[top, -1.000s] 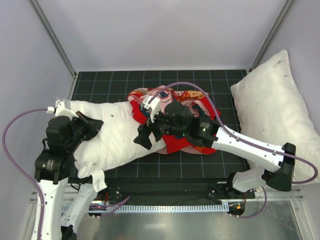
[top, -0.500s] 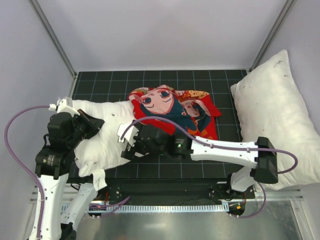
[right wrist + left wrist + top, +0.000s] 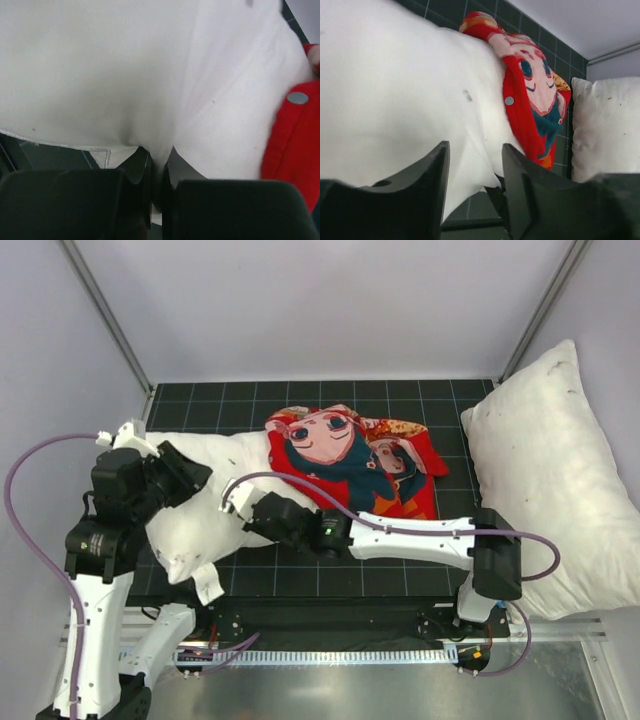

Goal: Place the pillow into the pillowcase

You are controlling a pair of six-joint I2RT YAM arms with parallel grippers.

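Below, dark gridded table (image 3: 200, 400), grey walls (image 3: 330, 300); right jaws pinch pillow (image 3: 200, 530), left jaws half-open.

A robot lab's test cell. Plain white walls (image 3: 330, 310) and metal posts (image 3: 108, 315) enclose a black gridded mat (image 3: 200, 395). Along the mat's near edge, two cabled arms (image 3: 420, 537) stand on a metal bench (image 3: 350, 690).

The top view looks down from high behind over the table (image 3: 190, 400). Both wrist views face the pillow (image 3: 200, 525) close up; all three share it.
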